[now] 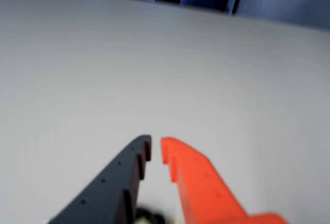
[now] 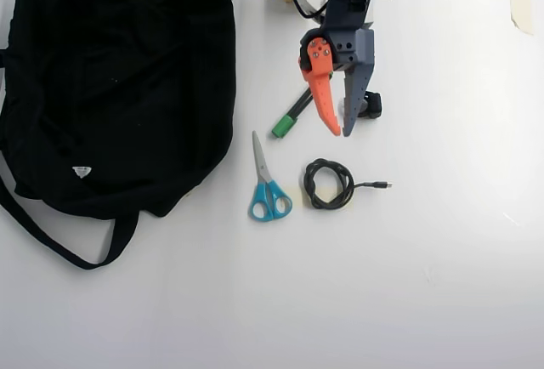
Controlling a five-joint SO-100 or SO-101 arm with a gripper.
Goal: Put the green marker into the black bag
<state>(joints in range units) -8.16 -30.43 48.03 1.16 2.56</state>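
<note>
Claw (image 2: 342,131) slightly apart, tips nearly together, empty; green marker (image 2: 289,117) just beside its orange finger (image 2: 324,101)

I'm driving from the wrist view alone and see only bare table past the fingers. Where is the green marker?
Observer: In the overhead view the green marker lies just left of the gripper, partly under the arm.
Operator: And the black bag?
Observer: The black bag sits further left, filling the upper-left corner of that view.
Operator: Anything between them?
Observer: No. Blue-handled scissors lie below the marker and a coiled black cable lies right of those.
</note>
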